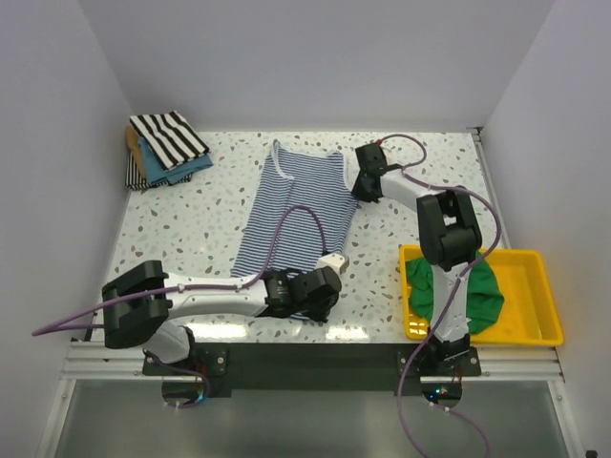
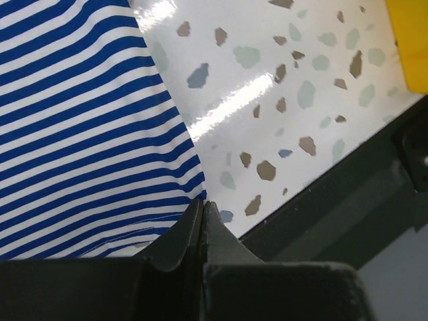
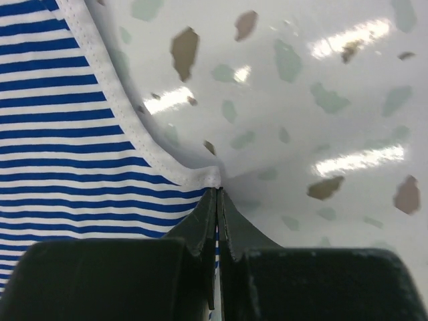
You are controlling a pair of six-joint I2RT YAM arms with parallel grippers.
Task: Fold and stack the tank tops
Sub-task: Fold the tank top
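Top external view: a thin blue-and-white striped cloth tank top point(image 1: 291, 205) lies spread flat mid-counter, straps toward the far edge of the speckled white counter point(image 1: 191, 239). The left arm point(image 1: 215, 286) reaches its near hem corner and the right arm point(image 1: 420, 196) its armhole. Both are on the side facing the counter's right edge, a hold I judge is meant for lifting that side over in a lengthwise fold. A pile of folded tops, a bold black-and-white striped one point(image 1: 167, 138) uppermost, sits at the far left corner as the stack. A plain bright green tank top point(image 1: 482, 296) lies bunched in the yellow plastic tray point(image 1: 530, 305) at the near right corner, not yet folded.

Left wrist view: the left fingers point(image 2: 177, 244) are pressed together on the striped hem corner, close to the counter's near edge.

Right wrist view: the right fingers point(image 3: 197, 231) are pinched tight where the white-bound armhole edge ends.
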